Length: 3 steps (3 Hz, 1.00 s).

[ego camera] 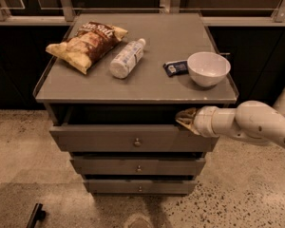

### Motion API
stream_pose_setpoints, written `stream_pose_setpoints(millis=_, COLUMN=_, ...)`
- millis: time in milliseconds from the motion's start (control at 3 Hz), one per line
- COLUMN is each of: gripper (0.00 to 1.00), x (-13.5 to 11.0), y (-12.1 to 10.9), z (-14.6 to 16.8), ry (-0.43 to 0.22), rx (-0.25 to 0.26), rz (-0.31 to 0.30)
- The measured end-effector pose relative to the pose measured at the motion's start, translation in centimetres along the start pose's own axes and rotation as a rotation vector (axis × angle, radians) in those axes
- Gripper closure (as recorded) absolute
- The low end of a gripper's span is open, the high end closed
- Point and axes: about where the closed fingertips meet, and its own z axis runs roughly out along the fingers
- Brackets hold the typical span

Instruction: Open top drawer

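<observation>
Though lettered, chip bag [85,45] illegible; end effector [184,118] at top drawer [109,137] rim.

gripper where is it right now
In the camera view the gripper is on the right side, at the upper right edge of the top drawer, just under the tabletop and below the white bowl.

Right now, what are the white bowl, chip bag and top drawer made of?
White bowl: probably glazed ceramic or hard plastic; smooth with a soft shine.
Chip bag: thin plastic film, crinkled and glossy.
Top drawer: matte grey panel, metal or wood, unclear; its small round knob looks like shiny metal.
The claw sits at the drawer's upper right edge.
</observation>
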Motion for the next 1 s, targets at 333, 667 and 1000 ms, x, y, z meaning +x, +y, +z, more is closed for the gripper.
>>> stream_pose_setpoints(millis=333, gripper=1.0, x=-0.2, y=-0.1, z=-0.1, ry=0.0, rx=0.0, rz=0.0)
stream_pose_setpoints(millis=667, gripper=1.0, x=-0.3, y=0.2, z=-0.6, ry=0.017, rx=-0.025, rz=0.026)
stream_pose_setpoints(millis=1000, gripper=1.0, x=-0.4, y=0.8, z=-1.4, ry=0.045, rx=-0.064, rz=0.068)
